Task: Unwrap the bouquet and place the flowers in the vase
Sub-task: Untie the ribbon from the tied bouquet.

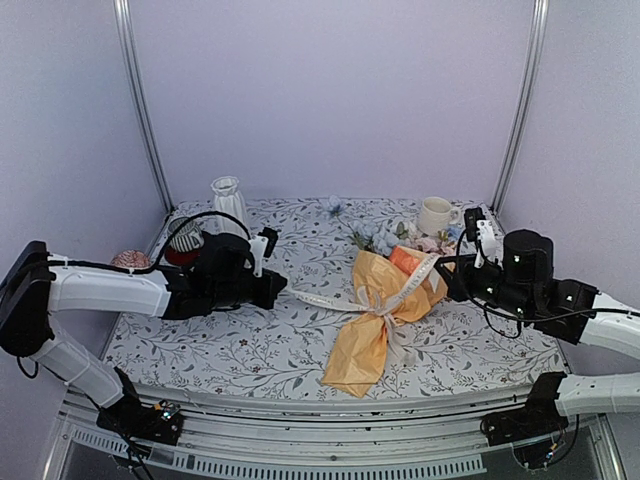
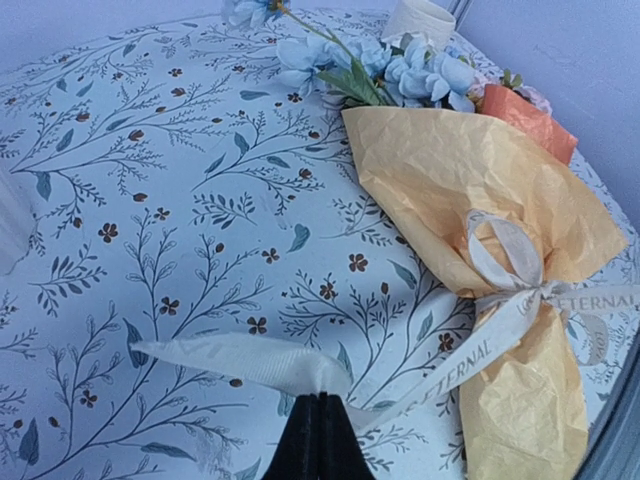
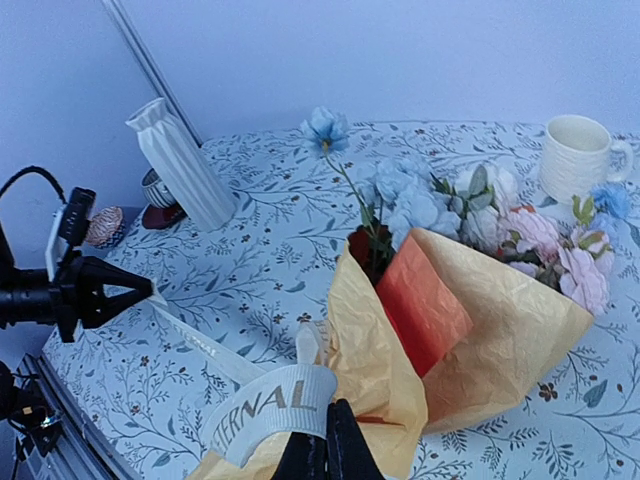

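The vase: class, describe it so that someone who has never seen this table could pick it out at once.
Start at the flower-patterned table and go to its far left corner. There stands the vase, upright, just beyond a striped cup. It is the tallest vessel there: white, ribbed and handleless, unlike the squat cream mug at the far right.

ribbon, left wrist view: "ETERNAL", grey capitals, readable on two tails
ribbon, right wrist view: only "ERNAL" readable
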`<state>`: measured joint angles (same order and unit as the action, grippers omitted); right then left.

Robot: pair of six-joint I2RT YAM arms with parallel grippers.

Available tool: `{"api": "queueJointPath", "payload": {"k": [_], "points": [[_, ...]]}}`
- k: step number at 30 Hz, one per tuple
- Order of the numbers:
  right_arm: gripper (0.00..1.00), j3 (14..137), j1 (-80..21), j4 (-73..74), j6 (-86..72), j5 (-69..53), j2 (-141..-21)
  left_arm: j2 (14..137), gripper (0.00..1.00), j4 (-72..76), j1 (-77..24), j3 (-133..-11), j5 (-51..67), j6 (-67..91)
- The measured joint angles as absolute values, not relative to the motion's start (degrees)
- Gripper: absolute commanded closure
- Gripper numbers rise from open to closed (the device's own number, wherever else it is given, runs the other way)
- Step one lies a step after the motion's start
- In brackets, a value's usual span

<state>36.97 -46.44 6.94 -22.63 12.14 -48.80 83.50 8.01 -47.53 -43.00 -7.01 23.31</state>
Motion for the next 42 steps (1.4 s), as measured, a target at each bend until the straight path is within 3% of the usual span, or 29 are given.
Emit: {"api": "queueJointPath", "payload": {"k": [13, 26, 42], "points": [[0.97, 21.2, -46.4, 7.0, -37.0, 20.8, -45.5, 82.2, 1.0, 1.9, -47.6, -55.6, -6.4, 19.2], [0.96, 20.7, -46.4, 9.5, -42.6, 26.3, -42.8, 71.5, 1.0, -1.4, -47.6, -57.3, -5.5, 17.5], [0.96, 20.7, -46.4, 9.9, -42.7, 27.5, -42.4, 66.5, 1.0, -3.4, -47.6, -57.3, -7.4, 16.4]]}}
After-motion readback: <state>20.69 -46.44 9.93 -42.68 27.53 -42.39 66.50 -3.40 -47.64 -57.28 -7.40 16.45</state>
